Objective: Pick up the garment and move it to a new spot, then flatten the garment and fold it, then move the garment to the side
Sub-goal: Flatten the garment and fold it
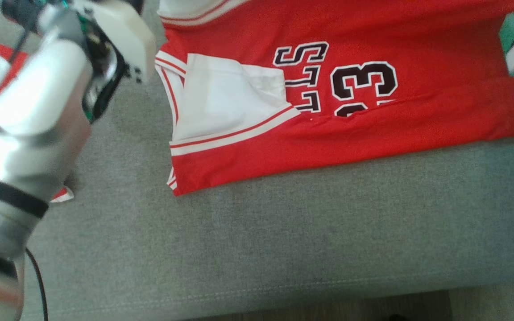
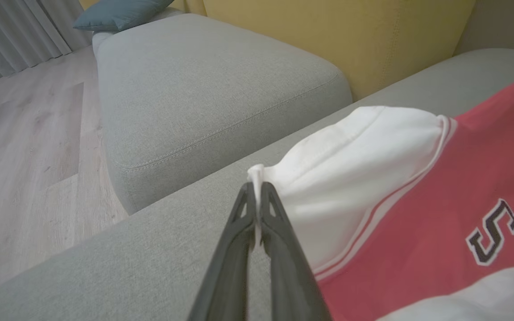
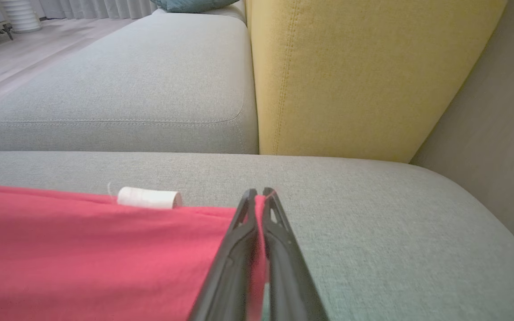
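Both claws are clamped tight! The left claw (image 2: 255,198) pinches the white sleeve edge of the red garment (image 1: 373,125), and the right claw (image 3: 257,200) nips its red hem. The garment lies spread on the grey sofa cushion (image 1: 283,232), its near edge doubled over the lettering. Gripping opposite ends likely keeps the cloth taut for the next fold.

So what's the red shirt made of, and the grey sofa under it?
Red shirt: thin, smooth knit cloth, probably polyester; it creases softly and has stitched-looking numbers.
Grey sofa: coarse woven upholstery, matte, with a flecked weave and a sewn seam.
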